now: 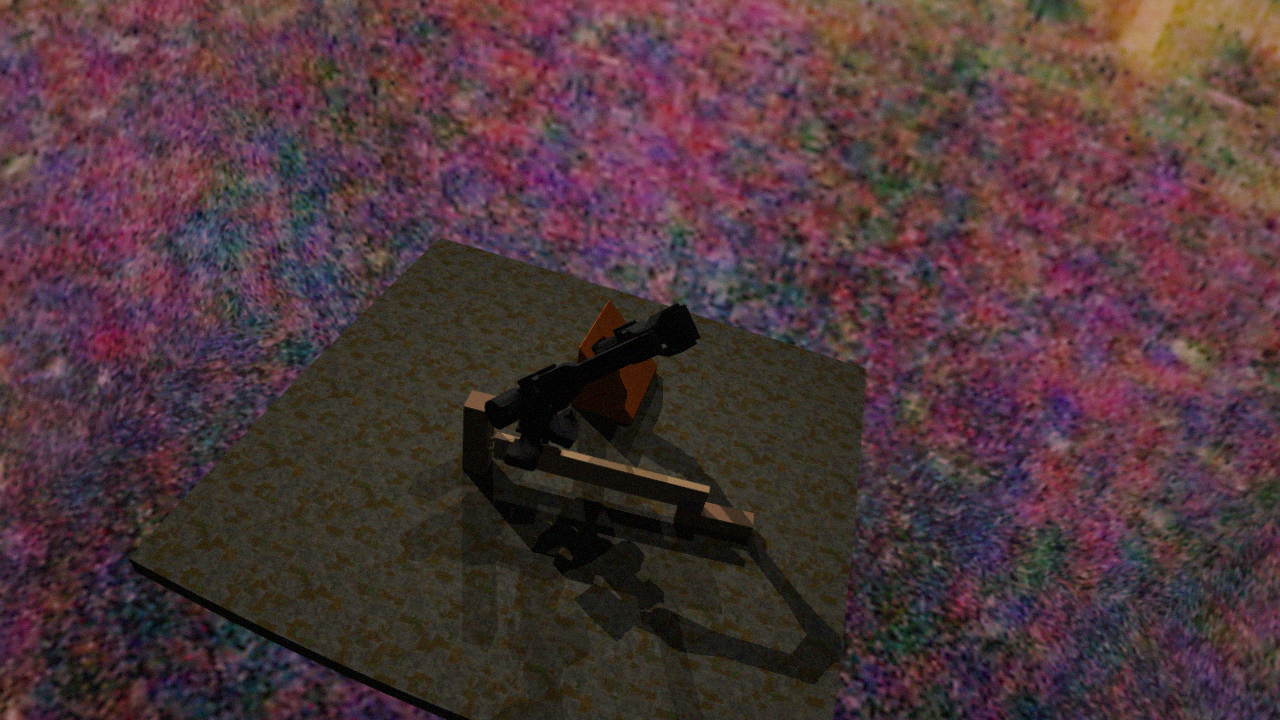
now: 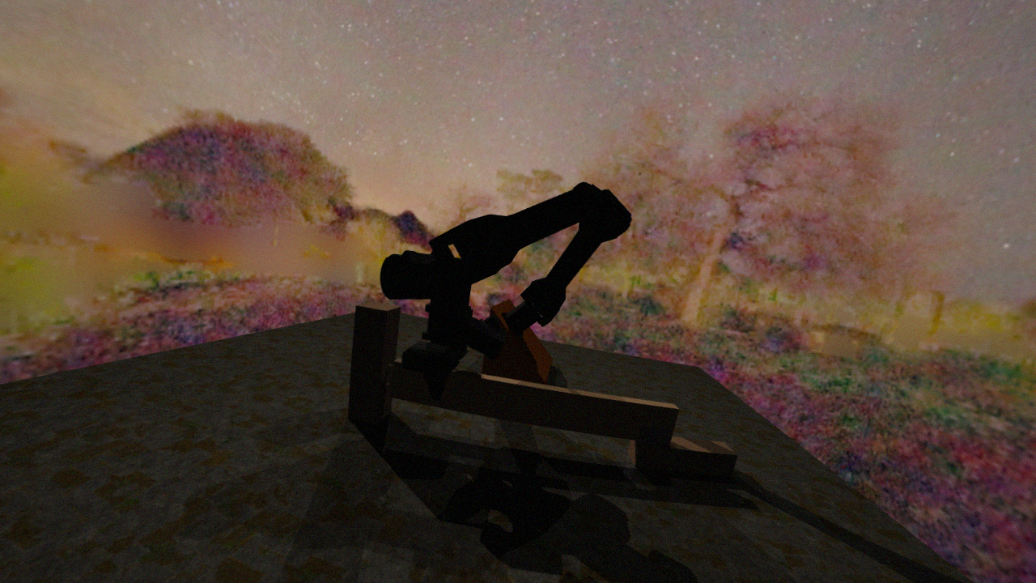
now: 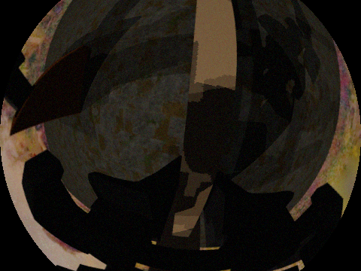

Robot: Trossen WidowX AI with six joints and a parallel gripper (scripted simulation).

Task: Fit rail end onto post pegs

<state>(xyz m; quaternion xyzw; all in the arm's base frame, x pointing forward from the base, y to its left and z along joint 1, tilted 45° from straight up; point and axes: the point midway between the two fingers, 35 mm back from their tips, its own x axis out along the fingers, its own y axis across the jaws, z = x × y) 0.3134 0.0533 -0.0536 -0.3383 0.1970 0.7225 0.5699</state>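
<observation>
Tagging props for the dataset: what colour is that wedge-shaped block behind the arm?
Orange block, its lit face brightest; top view shows it best.
</observation>
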